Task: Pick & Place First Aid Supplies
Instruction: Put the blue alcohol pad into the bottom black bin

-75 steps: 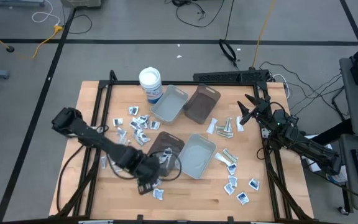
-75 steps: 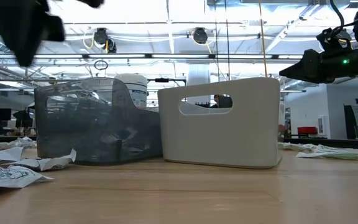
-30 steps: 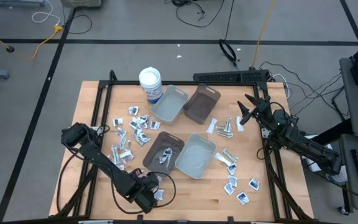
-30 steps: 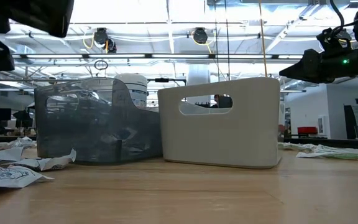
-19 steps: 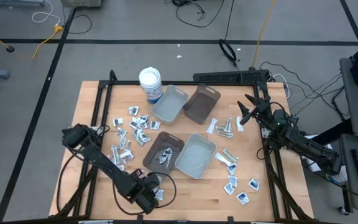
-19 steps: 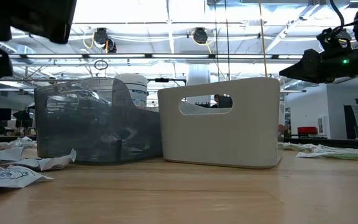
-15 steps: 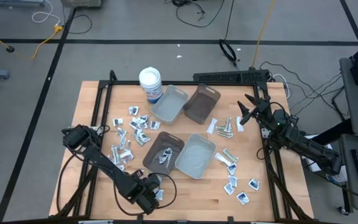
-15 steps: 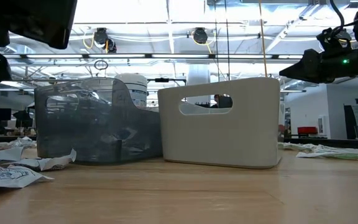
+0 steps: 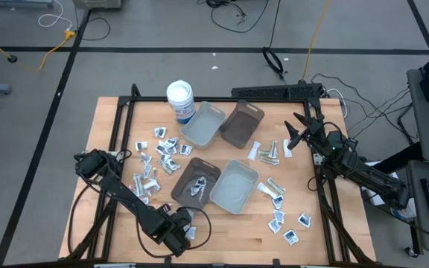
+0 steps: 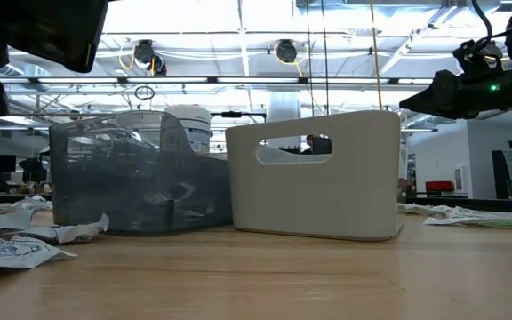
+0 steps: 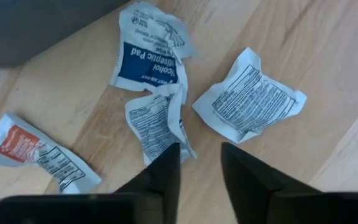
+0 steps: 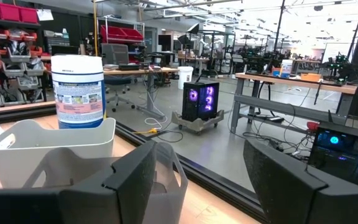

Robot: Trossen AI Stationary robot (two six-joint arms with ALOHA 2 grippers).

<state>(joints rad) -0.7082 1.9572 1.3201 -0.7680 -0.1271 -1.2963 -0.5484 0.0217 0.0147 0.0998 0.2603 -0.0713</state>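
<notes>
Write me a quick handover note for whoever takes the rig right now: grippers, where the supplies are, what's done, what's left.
Left gripper: low at the table's near edge, fingers apart over a small white packet, nothing held.
Right gripper: waiting open at the right edge, empty.
Supplies: loose packets left of the trays, more on the right; a few lie in the brown tray.
Done: only those few are binned.
Left: nearly everything.
</notes>
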